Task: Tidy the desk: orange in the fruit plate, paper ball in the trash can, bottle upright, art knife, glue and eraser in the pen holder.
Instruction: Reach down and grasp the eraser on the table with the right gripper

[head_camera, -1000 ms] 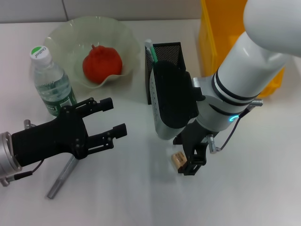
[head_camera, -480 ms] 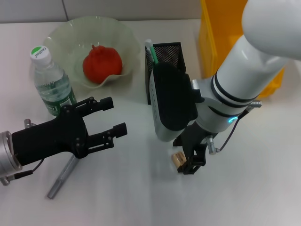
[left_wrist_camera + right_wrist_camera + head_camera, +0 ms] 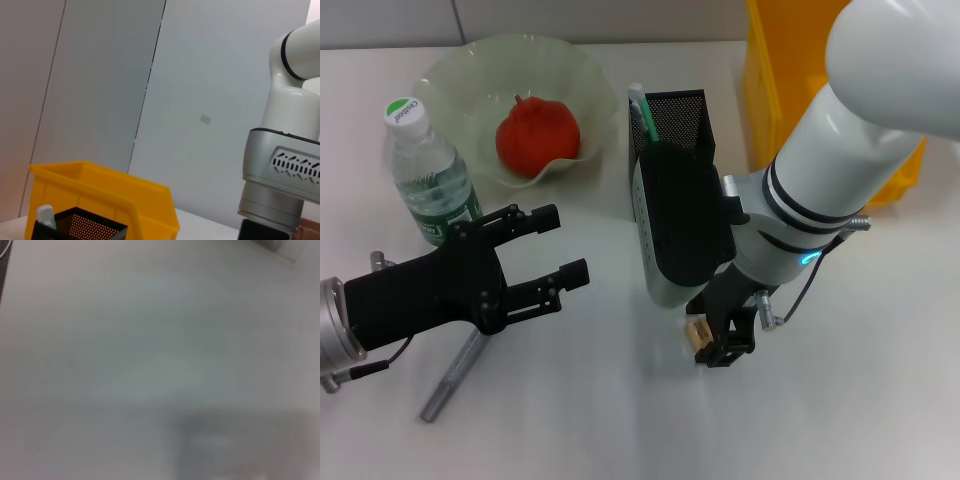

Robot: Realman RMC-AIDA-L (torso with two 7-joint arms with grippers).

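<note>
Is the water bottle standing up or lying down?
Upright: the bottle stands on its base beside the fruit plate, cap on top.

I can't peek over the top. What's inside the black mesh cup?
A green tube with a white tip pokes out at one corner of the pen holder. Lower down, the inside is hidden by its mesh walls and the right arm.

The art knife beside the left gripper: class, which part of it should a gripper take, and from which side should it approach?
Probably mid-shaft, from straight above. The art knife is a thin grey rod lying flat on the desk, so the fingers should straddle its narrow width, closing across its length. Its upper end is hidden under the open left gripper, which leaves only the lower half free to grasp.
</note>
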